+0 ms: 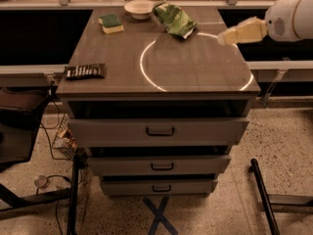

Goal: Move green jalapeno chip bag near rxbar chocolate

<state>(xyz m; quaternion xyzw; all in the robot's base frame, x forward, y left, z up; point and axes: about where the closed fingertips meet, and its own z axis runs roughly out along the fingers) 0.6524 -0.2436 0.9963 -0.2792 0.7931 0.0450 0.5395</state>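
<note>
The wide grey-brown drawer cabinet (195, 77) is carrying everything on its flat top, with three drawers showing pull handles below. A thin bright ring (142, 65) is lying across the right half of that top.

The white robot arm (293, 16) is reaching in from the right, and its cream-coloured gripper (226, 36) is hanging over the cabinet's right rear edge, apart from every object. Whether it is open or closed, I cannot tell.

The crumpled, shiny green jalapeno chip bag (174, 19) is lying at the rear centre, just right of a small white bowl (139, 8). A green-topped yellow sponge (111, 23) is sitting left of the bowl. The flat, dark rxbar chocolate wrapper (85, 71) is lying at the front left corner, well apart from the bag.

The step in hand looks to be the approach to the bag. Doing it well probably means:

- coming down on the bag's raised, crumpled middle, not its flat edge
- keeping clear of the bowl beside it
- pinching a foil fold firmly, since the foil looks slippery
- carrying it diagonally forward and left, passing clear of the sponge

The bag is showing pale markings and the bar a row of small light print. Neither is legible, and no brand name can be read.
</note>
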